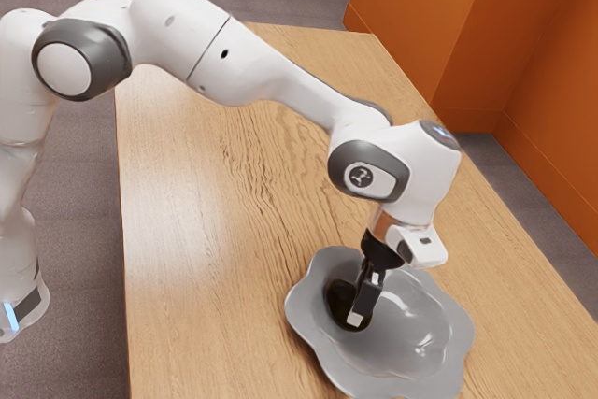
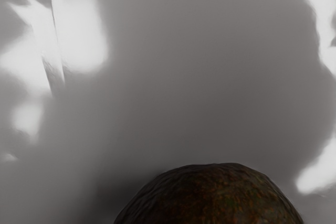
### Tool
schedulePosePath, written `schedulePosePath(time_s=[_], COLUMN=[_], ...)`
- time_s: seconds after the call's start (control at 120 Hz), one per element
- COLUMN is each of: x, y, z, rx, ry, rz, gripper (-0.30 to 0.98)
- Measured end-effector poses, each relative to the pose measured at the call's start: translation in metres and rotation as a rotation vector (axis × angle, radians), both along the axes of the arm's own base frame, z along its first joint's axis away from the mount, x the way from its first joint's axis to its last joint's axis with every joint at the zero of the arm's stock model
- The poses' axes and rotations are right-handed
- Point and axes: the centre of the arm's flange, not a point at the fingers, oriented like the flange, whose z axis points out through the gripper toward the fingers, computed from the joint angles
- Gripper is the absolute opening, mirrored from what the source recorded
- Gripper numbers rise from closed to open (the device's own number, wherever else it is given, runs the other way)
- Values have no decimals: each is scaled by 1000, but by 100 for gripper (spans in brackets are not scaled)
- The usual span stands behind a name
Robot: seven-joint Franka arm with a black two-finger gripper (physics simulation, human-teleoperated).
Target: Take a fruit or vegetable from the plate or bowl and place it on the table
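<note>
Down inside the grey wavy-rimmed bowl [image 1: 439, 350] is my gripper [image 1: 357, 315], in the exterior view. A dark, rounded avocado-like fruit [image 1: 338, 298] lies against the bowl's inner side, partly hidden behind the gripper. In the wrist view, the brown, rough-skinned top of the fruit [image 2: 212, 198] rises at the lower edge, close under my hand, with the shiny grey bowl [image 2: 210, 77] around it. Whether the gripper holds the fruit cannot be made out.
The bowl stands on a wooden table [image 1: 215, 259] near the exterior view's bottom edge. Bare wood shows on the exterior view's left of the bowl. Orange panels [image 1: 430, 35] rise beyond the table's far side.
</note>
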Motion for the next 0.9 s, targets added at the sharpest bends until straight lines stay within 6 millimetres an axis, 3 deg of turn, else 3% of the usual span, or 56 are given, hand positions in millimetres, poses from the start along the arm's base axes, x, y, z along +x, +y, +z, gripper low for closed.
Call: schedulePosePath(time_s=[0.233, 0.533, 0.667, 0.783, 0.9], x=[1, 2, 2, 8, 30], y=[-3, -4, 1, 35, 108], z=[0, 5, 23, 58, 97], rx=[-6, -3, -5, 0, 21], ry=[-23, -46, -73, -119, -158], rz=[-2, -1, 10, 67, 194], gripper=[39, 26, 23, 29, 30])
